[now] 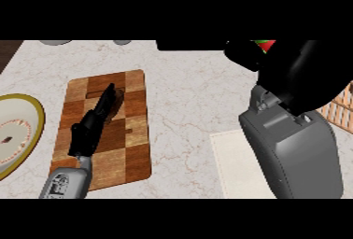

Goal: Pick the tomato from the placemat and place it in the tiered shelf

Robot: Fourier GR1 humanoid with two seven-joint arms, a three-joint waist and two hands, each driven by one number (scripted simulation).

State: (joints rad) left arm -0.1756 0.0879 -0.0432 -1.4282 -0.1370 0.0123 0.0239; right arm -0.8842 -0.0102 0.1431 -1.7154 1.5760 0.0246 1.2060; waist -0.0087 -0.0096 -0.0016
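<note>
- Marbled desk (179,102) fills my view; on it lie a checkered cutting board (103,130) at left, a yellow-rimmed plate (17,133) at the left edge and a pale placemat (238,163) under my right forearm.
- Right robot hand (248,53) is raised to the top edge, fingers curled round the tomato (265,45) — only a red-green sliver shows.
- Left robot hand (93,123) rests over the board, fingers straight.
- I'd keep the wrist level and carry it to the shelf — which I can't clearly see — before releasing.
</note>
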